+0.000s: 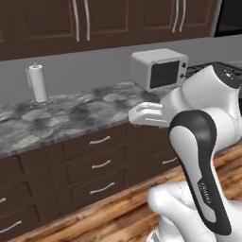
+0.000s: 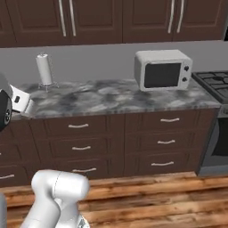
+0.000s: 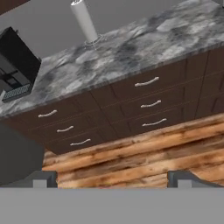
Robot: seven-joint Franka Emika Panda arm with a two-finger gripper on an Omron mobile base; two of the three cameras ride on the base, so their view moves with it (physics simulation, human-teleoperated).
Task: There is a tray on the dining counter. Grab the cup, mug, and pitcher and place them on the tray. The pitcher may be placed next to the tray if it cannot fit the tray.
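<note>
Hand view looks along the tool (image 3: 112,179), whose two dark tips stand far apart at the lower edge with nothing between them: it is open and empty. Past the tips lie a wood floor (image 3: 144,153), dark drawers (image 3: 144,103) and, across the upper part of the frame, a marbled counter (image 3: 131,52) carrying a paper towel roll (image 3: 84,22) at top centre and a black coffee machine at the left edge. In the left base view the roll (image 1: 38,84) stands at the upper left, the microwave (image 1: 159,69) at upper centre, and the white arm (image 1: 203,137) takes up the lower right; in the right base view the roll (image 2: 44,69) is upper left and the microwave (image 2: 163,69) upper right, beside a stove (image 2: 213,84) at the right edge. This counter has drawers, so I judge it is the worktop, not the dining counter; the tray, cup, mug and pitcher are not to be seen, so where they stand cannot be told. The task looks to be at its very start, in a search step with nothing yet picked up. The next move probably calls for turning or driving the base until the dining counter comes into sight, then nearing the first vessel with the tool wide. A small grey mark on the arm's dark band is too blurred to read; no other writing is legible.
</note>
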